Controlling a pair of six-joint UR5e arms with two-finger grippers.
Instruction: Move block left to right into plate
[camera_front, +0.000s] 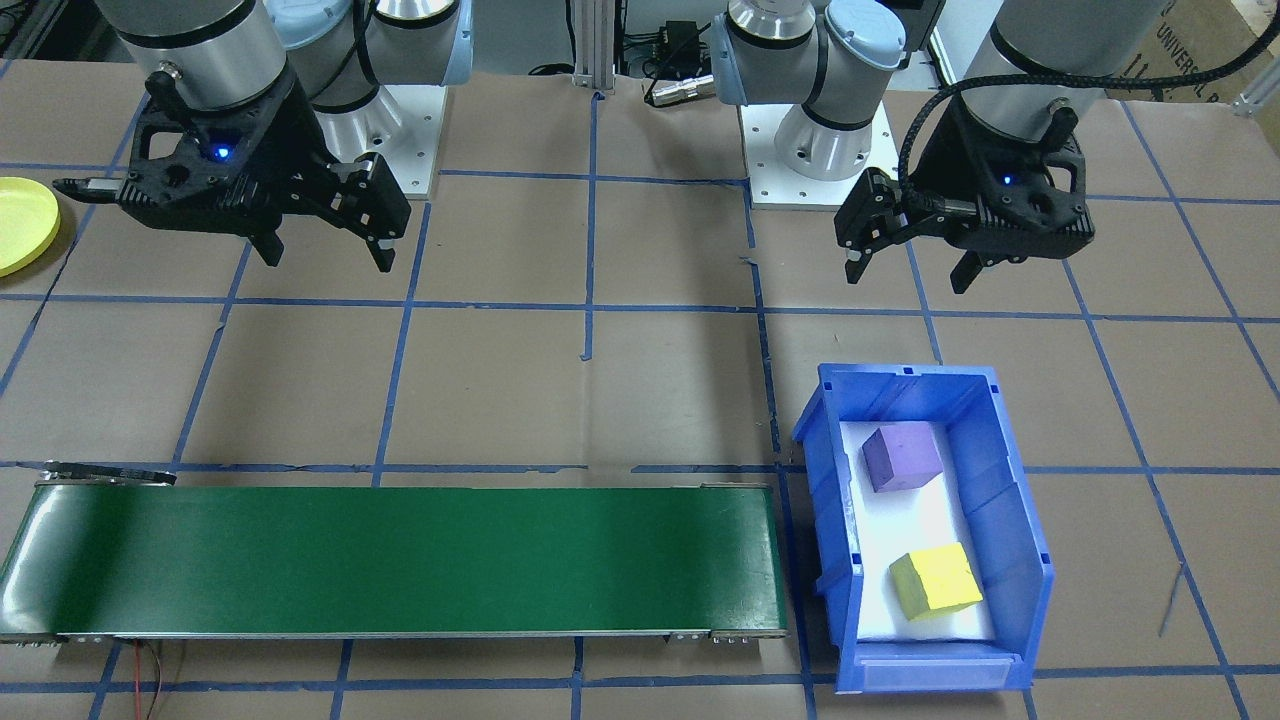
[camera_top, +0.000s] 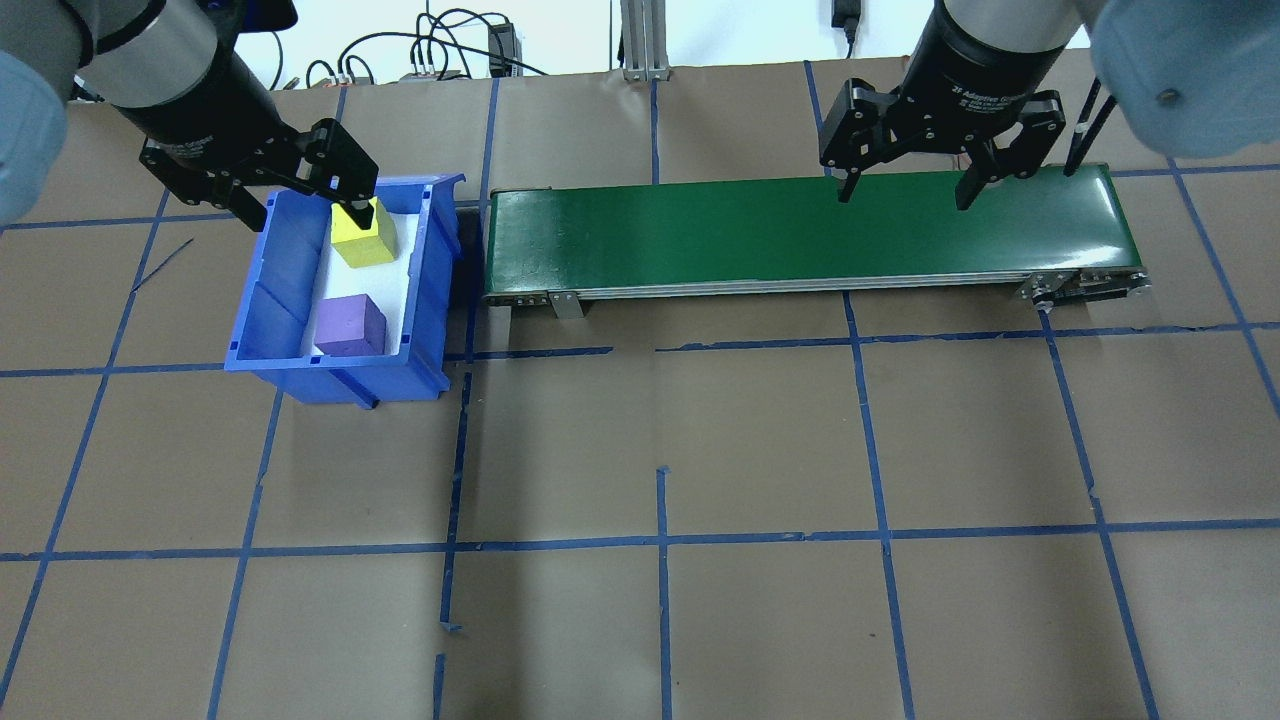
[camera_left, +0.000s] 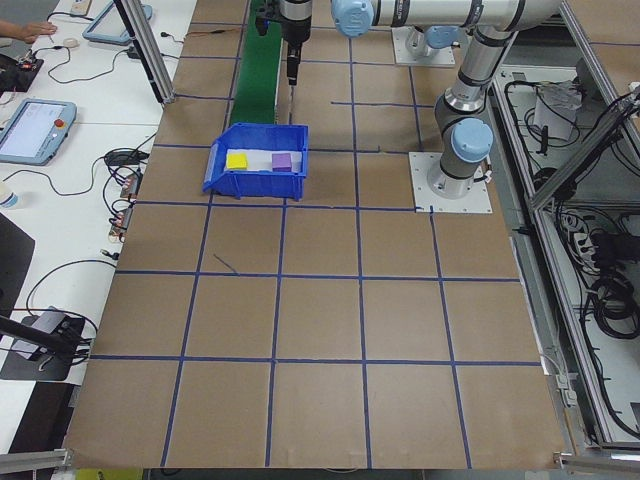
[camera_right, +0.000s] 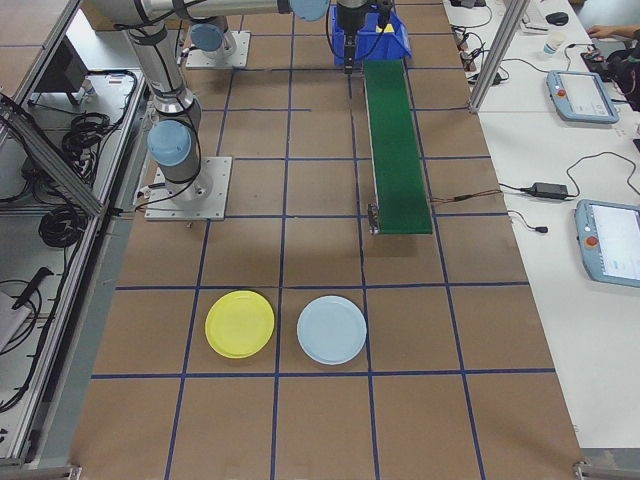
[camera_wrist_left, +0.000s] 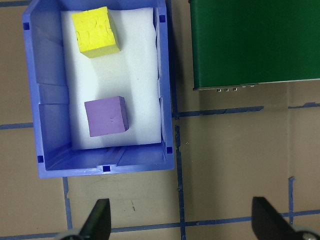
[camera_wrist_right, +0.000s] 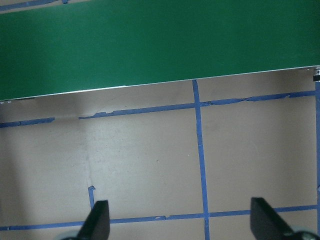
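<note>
A purple block (camera_front: 902, 458) and a yellow block (camera_front: 936, 581) lie in a blue bin (camera_front: 1008, 520) with a white floor. Both also show in the left wrist view, purple block (camera_wrist_left: 106, 116) and yellow block (camera_wrist_left: 95, 32). The yellow plate (camera_front: 22, 224) sits at the table's opposite end, also seen as the plate (camera_right: 240, 324) in the exterior right view. My left gripper (camera_front: 910, 272) hangs open and empty above the table on the robot's side of the bin. My right gripper (camera_front: 327, 257) is open and empty, high up above the table on the robot's side of the conveyor.
A long green conveyor belt (camera_front: 400, 558) runs from beside the bin toward the plate's end. A pale blue plate (camera_right: 332, 329) lies next to the yellow one. Blue tape lines grid the brown table. Both arm bases stand at the robot's edge.
</note>
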